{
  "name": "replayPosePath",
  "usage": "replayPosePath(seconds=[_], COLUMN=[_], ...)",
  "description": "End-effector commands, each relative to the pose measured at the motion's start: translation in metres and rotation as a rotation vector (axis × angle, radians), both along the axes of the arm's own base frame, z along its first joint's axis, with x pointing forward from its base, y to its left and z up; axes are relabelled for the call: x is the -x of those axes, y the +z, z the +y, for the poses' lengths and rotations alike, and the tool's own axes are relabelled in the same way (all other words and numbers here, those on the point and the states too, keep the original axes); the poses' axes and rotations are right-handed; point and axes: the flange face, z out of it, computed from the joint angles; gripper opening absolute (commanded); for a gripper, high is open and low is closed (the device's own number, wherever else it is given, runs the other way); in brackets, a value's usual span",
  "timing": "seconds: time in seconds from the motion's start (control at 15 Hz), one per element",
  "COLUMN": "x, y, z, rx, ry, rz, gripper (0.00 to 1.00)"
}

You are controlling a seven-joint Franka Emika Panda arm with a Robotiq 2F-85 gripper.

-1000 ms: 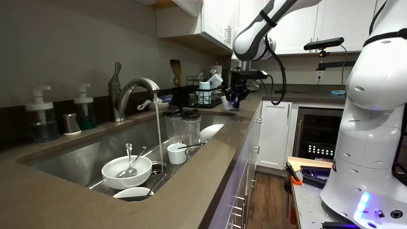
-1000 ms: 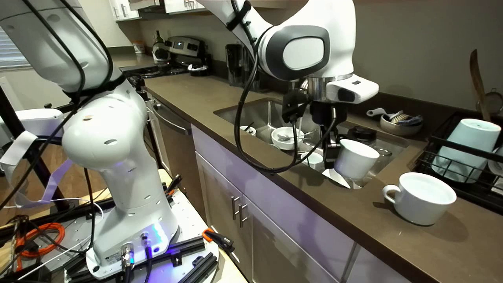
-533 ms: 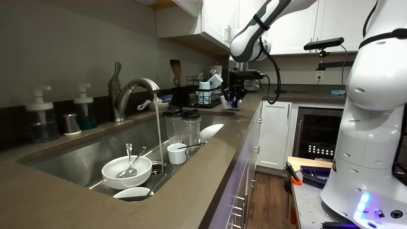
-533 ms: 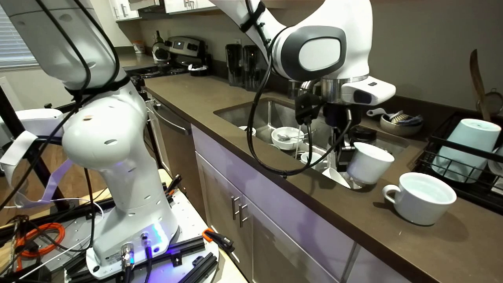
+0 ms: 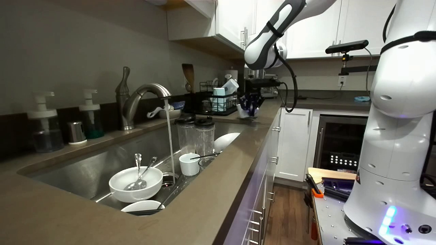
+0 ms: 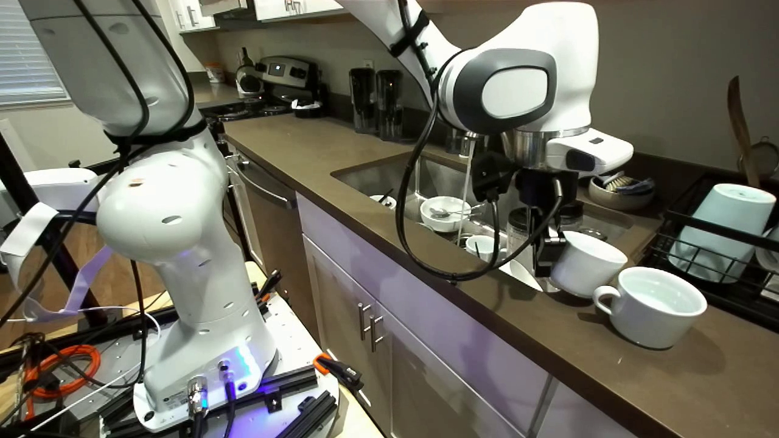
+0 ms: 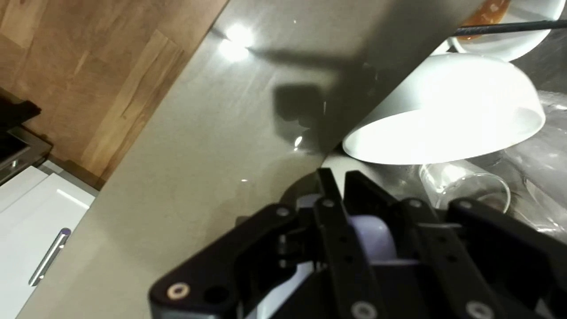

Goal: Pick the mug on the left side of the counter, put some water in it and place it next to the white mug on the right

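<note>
No writing, brand or number can be read in any of the views. In an exterior view the stove (image 6: 293,81) has a small display (image 6: 277,69), too tiny to make out; a faint mark (image 6: 176,399) on the robot's base (image 6: 204,365) is likewise illegible.

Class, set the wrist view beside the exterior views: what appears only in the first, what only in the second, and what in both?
Only the wrist view: an orange-brown patch inside a white cup or bowl; what it is, I cannot tell.

Only the exterior views: the steel faucet with running water, the black dish rack and the robot's base.

Both: the fingers gripping the white mug, of which the wrist view shows just a part; the countertop; the tilted white bowl in the sink; and the wood floor.
</note>
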Motion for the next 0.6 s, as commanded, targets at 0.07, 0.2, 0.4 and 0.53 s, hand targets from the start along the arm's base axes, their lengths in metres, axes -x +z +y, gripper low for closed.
replayPosePath(seconds=[0.07,0.2,0.4,0.53], x=[-0.006,-0.007,-0.009,-0.01], y=[0.009,0.009,0.008,0.007], z=[-0.016,-0.021,-0.028,-0.034], rx=[0.027,0.029,0.032,0.033], ry=[-0.023,-0.029,-0.038,-0.045], rz=[0.0,-0.001,-0.001,-0.001], gripper=[0.04,0.04,0.04,0.04])
